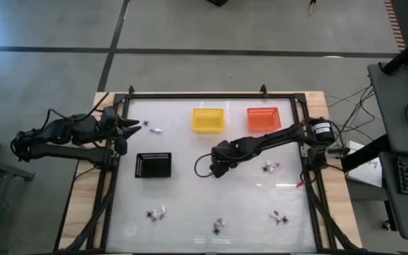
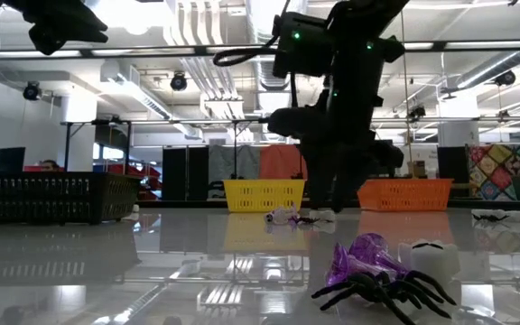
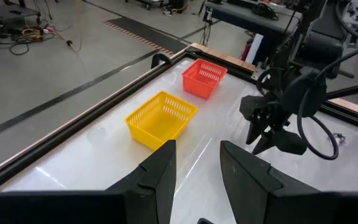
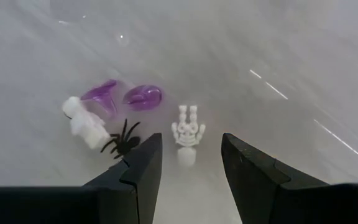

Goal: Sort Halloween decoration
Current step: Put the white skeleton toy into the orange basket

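The Halloween decoration lies in small clusters of black, white and purple trinkets on the white table. One cluster (image 4: 126,118) sits right ahead of my right gripper (image 4: 191,152): two purple pieces, a white ghost, a black spider and a small white skeleton. That gripper (image 1: 217,168) is open and hovers above the table's middle, with the skeleton in line with the gap between its fingers and untouched. My left gripper (image 1: 137,125) is open and raised at the far left, near a small cluster (image 1: 155,130). Other clusters (image 1: 269,167) (image 1: 156,212) (image 1: 218,227) (image 1: 280,217) lie on the table surface.
A yellow basket (image 1: 208,119) and an orange basket (image 1: 263,119) stand side by side at the far edge. A black rectangular tray (image 1: 153,165) sits left of centre. A dark frame (image 1: 211,95) borders the table. In the low view a purple piece and black spider (image 2: 377,271) lie close to the camera.
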Available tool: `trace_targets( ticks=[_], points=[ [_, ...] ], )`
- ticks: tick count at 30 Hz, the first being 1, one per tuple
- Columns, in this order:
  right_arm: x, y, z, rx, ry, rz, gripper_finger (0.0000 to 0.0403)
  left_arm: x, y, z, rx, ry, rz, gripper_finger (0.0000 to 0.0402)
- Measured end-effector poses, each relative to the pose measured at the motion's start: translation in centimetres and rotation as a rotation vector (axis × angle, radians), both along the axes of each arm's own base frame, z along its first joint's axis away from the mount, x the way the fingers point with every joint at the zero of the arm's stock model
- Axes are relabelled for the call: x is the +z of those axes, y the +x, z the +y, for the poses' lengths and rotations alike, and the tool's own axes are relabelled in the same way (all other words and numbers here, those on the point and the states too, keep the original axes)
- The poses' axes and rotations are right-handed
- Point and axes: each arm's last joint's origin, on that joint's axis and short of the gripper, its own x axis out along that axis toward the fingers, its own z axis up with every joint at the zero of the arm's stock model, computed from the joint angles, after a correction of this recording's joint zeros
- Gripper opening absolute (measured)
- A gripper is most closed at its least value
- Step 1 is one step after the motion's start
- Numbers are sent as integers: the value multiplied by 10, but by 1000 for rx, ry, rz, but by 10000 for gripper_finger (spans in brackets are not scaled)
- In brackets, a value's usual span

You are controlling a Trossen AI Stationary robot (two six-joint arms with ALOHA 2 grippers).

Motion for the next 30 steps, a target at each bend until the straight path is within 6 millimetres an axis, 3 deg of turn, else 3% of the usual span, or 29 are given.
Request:
trace_targets(
  ticks=[13,25,30],
  points=[
    [-15,2,0,-37,7,44,147,-2,-1,0,0,0,20,107],
    [-14,2,0,6,16,43,21,-2,-1,0,0,0,20,107],
    [-10,1,0,9,26,33,16,-2,-1,0,0,0,19,107]
  ],
)
